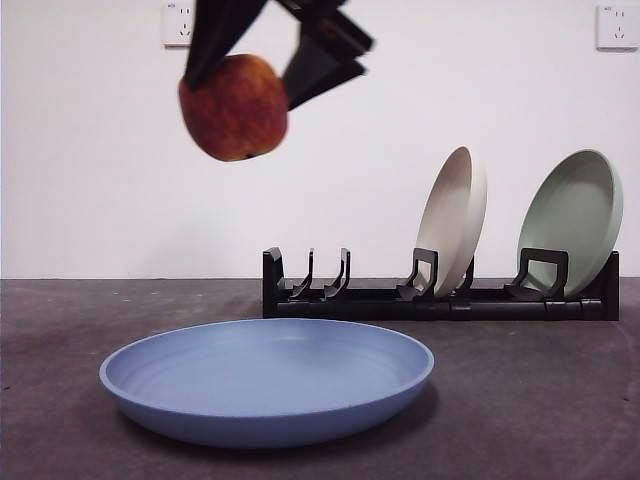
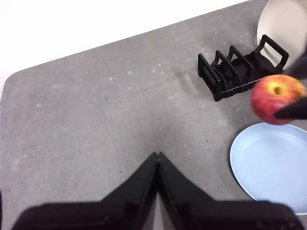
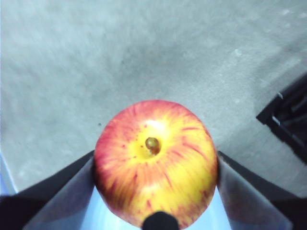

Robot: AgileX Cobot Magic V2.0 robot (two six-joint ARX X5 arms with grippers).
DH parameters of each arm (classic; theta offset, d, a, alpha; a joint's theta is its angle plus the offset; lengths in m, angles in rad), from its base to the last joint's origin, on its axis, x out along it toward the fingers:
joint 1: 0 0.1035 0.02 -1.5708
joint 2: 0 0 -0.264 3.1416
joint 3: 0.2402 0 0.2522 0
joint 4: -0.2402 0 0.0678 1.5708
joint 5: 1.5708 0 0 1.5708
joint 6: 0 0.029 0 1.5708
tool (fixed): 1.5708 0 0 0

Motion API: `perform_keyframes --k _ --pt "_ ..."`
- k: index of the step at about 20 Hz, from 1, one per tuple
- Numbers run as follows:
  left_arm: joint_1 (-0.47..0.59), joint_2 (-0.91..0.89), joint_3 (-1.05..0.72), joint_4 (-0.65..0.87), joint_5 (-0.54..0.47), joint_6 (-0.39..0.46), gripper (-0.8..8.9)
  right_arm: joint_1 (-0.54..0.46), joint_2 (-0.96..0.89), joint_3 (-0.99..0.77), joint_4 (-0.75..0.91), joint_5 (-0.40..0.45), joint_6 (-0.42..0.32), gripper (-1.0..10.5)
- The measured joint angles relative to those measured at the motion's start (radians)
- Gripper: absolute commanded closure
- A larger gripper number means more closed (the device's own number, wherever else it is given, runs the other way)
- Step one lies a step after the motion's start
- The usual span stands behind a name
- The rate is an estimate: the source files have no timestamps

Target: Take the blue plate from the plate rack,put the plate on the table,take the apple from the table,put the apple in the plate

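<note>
Showing late stage: blue plate (image 1: 268,385) off plate rack (image 1: 440,295), flat on table (image 1: 540,400). Right gripper (image 3: 156,167) jaws pinching apple (image 1: 234,107), high above plate's edge. Left gripper (image 2: 158,155) jaws pressed together, idle. Remaining: lower, release apple in plate.

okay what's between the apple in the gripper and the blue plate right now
Nothing. In the front view the apple, clamped in the right gripper, hangs high over the blue plate with only open air and the white wall behind.
</note>
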Motion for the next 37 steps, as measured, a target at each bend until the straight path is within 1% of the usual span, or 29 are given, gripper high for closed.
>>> perform_keyframes --k 3,6,8,9,10,13,18,19,20,21,24,25,28,31,34,37 --pt "0.0 0.003 0.0 0.0 0.0 -0.005 8.22 0.001 -0.123 -0.29 0.252 0.0 0.087 9.5" --pt "0.0 0.009 0.0 0.0 0.002 -0.019 8.22 0.021 -0.13 -0.534 0.504 0.016 0.165 9.5" --pt "0.0 0.013 0.0 0.0 0.002 -0.027 8.22 0.045 -0.127 -0.634 0.595 0.079 0.192 9.5" --pt "0.0 0.016 0.0 0.0 0.003 -0.029 8.22 0.056 -0.127 -0.659 0.624 0.116 0.196 9.5" --pt "0.0 0.021 0.0 0.0 0.004 -0.031 8.22 0.058 -0.127 -0.67 0.634 0.127 0.197 9.5" --pt "0.0 0.039 0.0 0.0 0.004 -0.038 8.22 0.06 -0.112 -0.682 0.652 0.132 0.196 9.5" --pt "0.0 0.066 0.0 0.0 0.004 -0.038 8.22 0.06 -0.013 -0.686 0.733 0.117 0.2 9.4" --pt "0.0 0.067 0.0 0.0 0.004 -0.038 8.22 0.06 -0.012 -0.686 0.738 0.116 0.202 9.4" --pt "0.0 0.067 0.0 0.0 0.004 -0.038 8.22 0.06 -0.012 -0.686 0.742 0.116 0.205 9.1" --pt "0.0 0.067 0.0 0.0 0.004 -0.038 8.22 0.06 -0.012 -0.686 0.74 0.116 0.205 8.2" --pt "0.0 0.066 0.0 0.0 0.004 -0.038 8.22 0.06 -0.012 -0.686 0.72 0.116 0.208 3.3" --pt "0.0 0.066 0.0 0.0 0.004 -0.038 8.22 0.06 -0.013 -0.686 0.716 0.116 0.208 2.7" --pt "0.0 0.066 0.0 0.0 0.005 -0.038 8.22 0.06 -0.013 -0.685 0.691 0.115 0.208 2.7" --pt "0.0 0.066 0.0 0.0 0.005 -0.038 8.22 0.06 -0.034 -0.666 0.586 0.115 0.212 2.7" --pt "0.0 0.067 0.0 0.0 0.005 -0.031 8.22 0.064 -0.144 -0.572 0.438 0.117 0.212 2.7" --pt "0.0 0.072 0.0 0.0 0.005 0.0 8.19 0.072 -0.293 -0.48 0.281 0.13 0.212 2.9"
